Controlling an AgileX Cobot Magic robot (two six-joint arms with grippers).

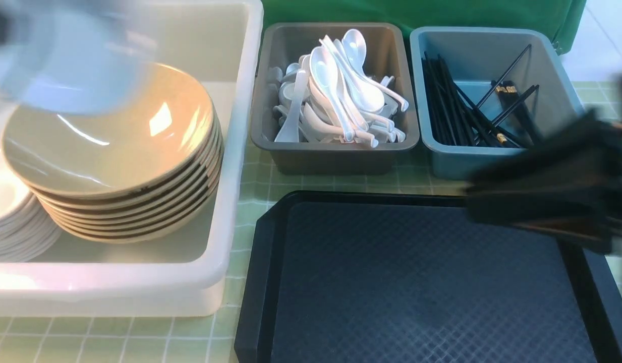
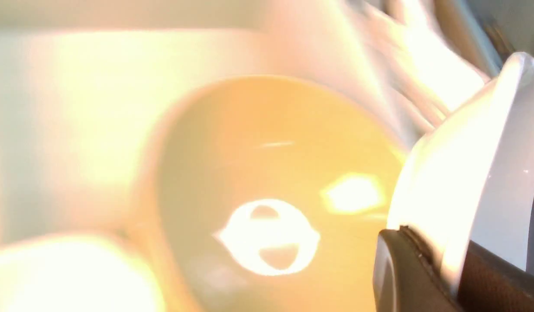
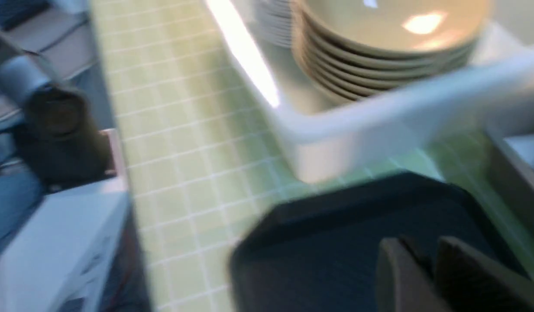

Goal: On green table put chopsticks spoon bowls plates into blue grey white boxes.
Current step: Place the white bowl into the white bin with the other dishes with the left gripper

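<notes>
My left gripper [image 2: 448,260] is shut on the rim of a white bowl [image 2: 479,151], held above the top tan bowl [image 2: 267,173]. In the front view the white bowl [image 1: 73,65] is a blur over the stack of tan bowls [image 1: 119,151] in the white box [image 1: 240,126]. White plates [image 1: 8,212] are stacked at that box's left. The grey box [image 1: 341,161] holds white spoons [image 1: 336,91]. The blue box [image 1: 457,161] holds black chopsticks [image 1: 457,111]. My right gripper [image 1: 472,201] is blurred over the black tray's right side, its fingers [image 3: 396,268] close together with nothing between them.
A black tray [image 1: 421,282] lies in front of the grey and blue boxes. The green checked tablecloth [image 1: 250,201] shows between the boxes and the tray. A grey stand and a white case [image 3: 54,242] are beyond the table edge in the right wrist view.
</notes>
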